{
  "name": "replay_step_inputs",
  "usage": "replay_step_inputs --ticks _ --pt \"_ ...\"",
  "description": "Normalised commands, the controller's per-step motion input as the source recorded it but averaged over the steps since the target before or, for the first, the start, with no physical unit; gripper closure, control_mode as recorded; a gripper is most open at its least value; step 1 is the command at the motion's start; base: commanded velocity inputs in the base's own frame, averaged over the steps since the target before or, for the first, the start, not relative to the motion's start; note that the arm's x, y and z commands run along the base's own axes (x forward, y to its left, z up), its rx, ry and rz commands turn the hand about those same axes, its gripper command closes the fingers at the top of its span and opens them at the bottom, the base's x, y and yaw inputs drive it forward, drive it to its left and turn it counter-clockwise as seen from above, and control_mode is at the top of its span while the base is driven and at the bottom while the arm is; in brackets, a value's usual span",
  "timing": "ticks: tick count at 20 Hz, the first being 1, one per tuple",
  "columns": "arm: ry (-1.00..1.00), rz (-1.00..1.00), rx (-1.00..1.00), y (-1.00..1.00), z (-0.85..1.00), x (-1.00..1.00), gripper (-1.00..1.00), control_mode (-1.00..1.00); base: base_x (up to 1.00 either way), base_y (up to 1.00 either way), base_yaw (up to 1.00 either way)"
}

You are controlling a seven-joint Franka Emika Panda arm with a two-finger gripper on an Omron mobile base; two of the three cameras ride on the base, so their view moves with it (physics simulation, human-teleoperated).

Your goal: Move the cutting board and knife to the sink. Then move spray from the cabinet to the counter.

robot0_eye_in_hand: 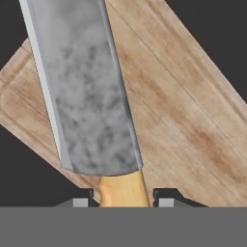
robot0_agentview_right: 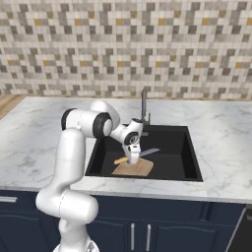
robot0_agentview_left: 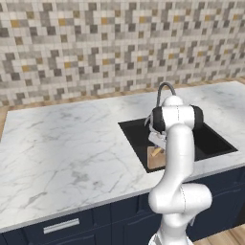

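The brown cutting board (robot0_agentview_right: 139, 170) (robot0_eye_in_hand: 193, 120) lies flat on the floor of the black sink (robot0_agentview_right: 172, 145) (robot0_agentview_left: 216, 143), at its front left. The knife (robot0_agentview_right: 149, 152) (robot0_eye_in_hand: 87, 87) rests across the board, its grey-blue blade pointing away from the hand and its orange handle (robot0_agentview_left: 156, 152) toward it. My gripper (robot0_agentview_right: 133, 158) (robot0_eye_in_hand: 124, 202) reaches down into the basin and straddles the handle, open, with a thin gap on each side between the fingertips (robot0_eye_in_hand: 82, 202) and the handle. The spray is out of view.
The curved grey faucet (robot0_agentview_left: 165, 89) (robot0_agentview_right: 143, 104) stands at the sink's back edge, close behind my forearm. White marble counter (robot0_agentview_left: 62, 143) (robot0_agentview_right: 224, 147) stretches to both sides over navy drawers (robot0_agentview_left: 61, 226). A mosaic tile wall closes off the back.
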Motion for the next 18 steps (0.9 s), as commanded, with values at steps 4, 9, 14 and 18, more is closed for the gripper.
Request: replay_step_inputs --ticks 4,9,14,18 --pt "-0.03 -0.04 0.00 0.12 -0.22 0.24 1.00 -1.00 0.00 0.00 0.00" --pt "0.00 -0.02 0.00 0.02 -0.28 0.29 1.00 -1.00 0.00 0.00 0.00" --pt "0.00 -0.02 0.00 0.01 -0.39 0.18 1.00 -1.00 0.00 0.00 0.00" --pt "0.00 -0.06 0.00 0.01 -0.39 0.29 1.00 -1.00 0.00 0.00 0.00"
